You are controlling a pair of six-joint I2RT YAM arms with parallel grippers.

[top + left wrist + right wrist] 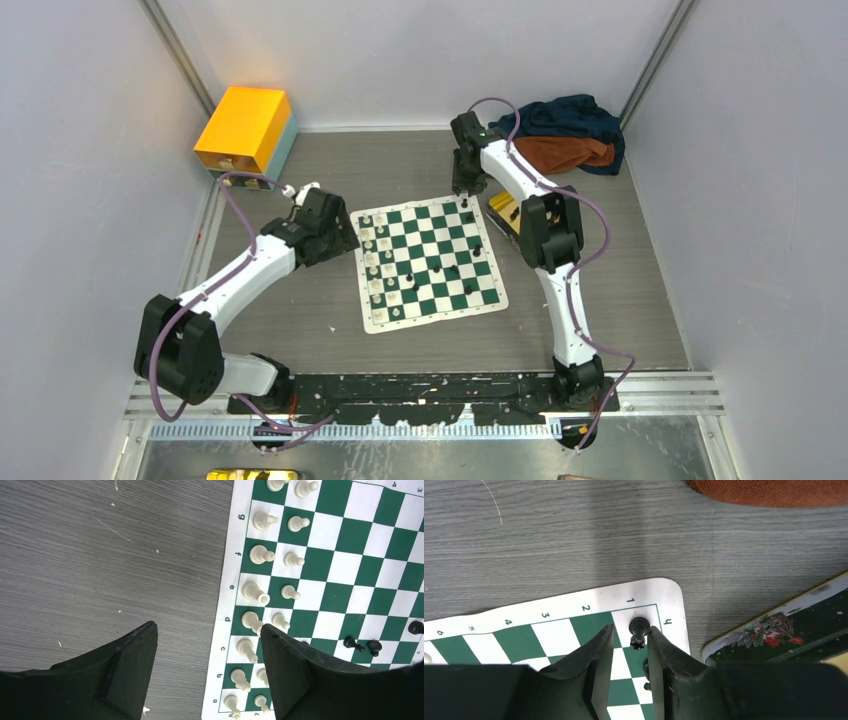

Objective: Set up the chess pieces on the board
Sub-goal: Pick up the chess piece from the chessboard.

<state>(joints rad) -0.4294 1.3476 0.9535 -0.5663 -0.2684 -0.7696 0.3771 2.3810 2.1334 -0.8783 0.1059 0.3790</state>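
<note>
**Black piece** [638, 629]: small turned figure, one end notched. Judged light, rigid, smooth and easily tipped; best pinched at narrow stem. Sits on white corner square at far right of board [549, 630].

**Right tool** [629, 632]: fingers narrowly apart above the piece; not yet gripping it.

**Left tool** [207, 630]: spread wide, empty, over desk [100, 555] by left board edge.

**Cream pieces** [261, 555]: two rows along left side.
</note>
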